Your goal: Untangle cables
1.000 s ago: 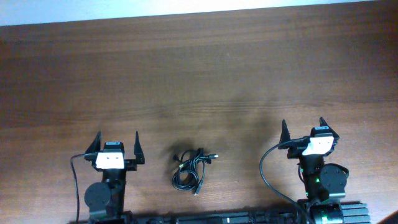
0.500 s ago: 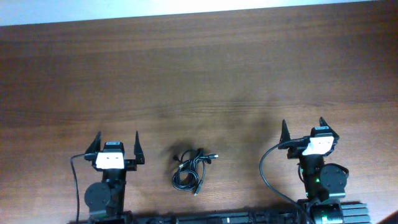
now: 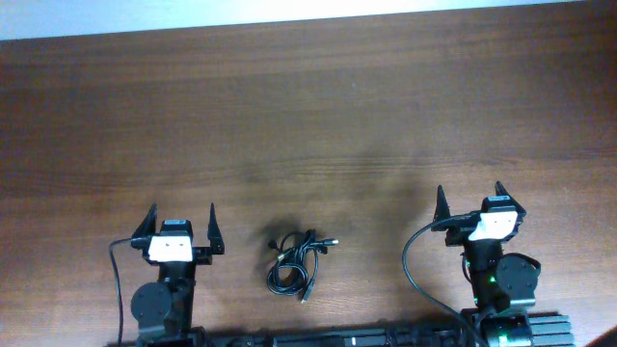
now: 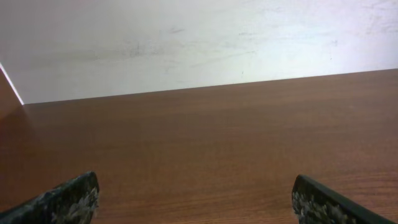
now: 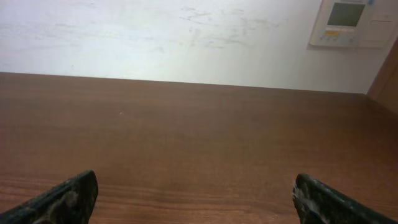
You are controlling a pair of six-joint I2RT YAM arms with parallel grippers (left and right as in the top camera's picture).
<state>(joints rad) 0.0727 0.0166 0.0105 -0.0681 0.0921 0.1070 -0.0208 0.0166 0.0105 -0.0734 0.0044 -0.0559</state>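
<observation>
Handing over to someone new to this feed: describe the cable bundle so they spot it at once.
On the brown wooden table, look near the front edge between the left tool and the right tool, nearer the left. The cables are a small black knot of thin cords lying free, unlike the thicker wires fixed to the robot.

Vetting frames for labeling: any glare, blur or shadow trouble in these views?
Overhead: even light, no glare; cables small and dark, strands hard to separate on the table. Left wrist: wood sharp, left fingers soft at the bottom corners. Right wrist: same, right fingers soft; cables in neither.
</observation>
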